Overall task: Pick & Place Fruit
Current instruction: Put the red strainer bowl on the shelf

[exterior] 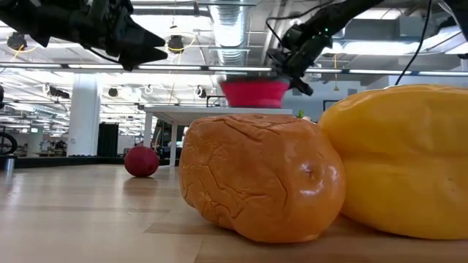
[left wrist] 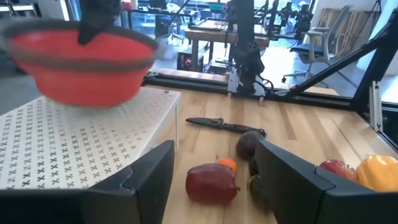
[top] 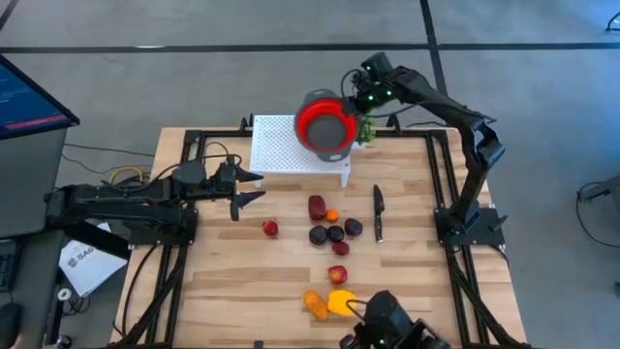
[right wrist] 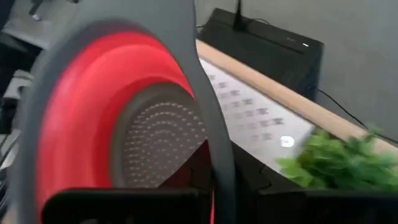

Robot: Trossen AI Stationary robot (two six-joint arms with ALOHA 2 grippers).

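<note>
Across the tabletop [top: 242, 281], largest element first, note the white perforated stand [top: 291, 145] at the far edge. Above its right end hangs the bowl [top: 325, 124], red with a grey rim, pinched at the rim by the right end effector [top: 360, 105]; its fingers are closed on the rim, as the right wrist view confirms. A sprig of green [top: 367, 128] sits just beside that corner of the stand.

You will find the fruit [top: 329, 233] in a loose cluster at the centre of the tabletop, nearer the front than the bowl and well apart from it. A maroon piece [top: 317, 206] touches a small orange one [top: 332, 215]; dark purple pieces [top: 335, 233] lie just in front of them. A red piece [top: 270, 229] lies alone to the left. Two more, orange [top: 316, 303] and yellow [top: 340, 301], rest at the front edge. A knife [top: 378, 213] lies right of the cluster, its long axis running front to back.

Observe that the left end effector [top: 242, 190] hovers over the left half of the tabletop, fingers spread wide and holding nothing. The lone red piece lies just ahead of it and slightly toward the front; the cluster lies farther along the same line. Judge the left arm the nearer and the only free one, so a pick would likely fall to it, with the bowl still to be brought within reach.
</note>
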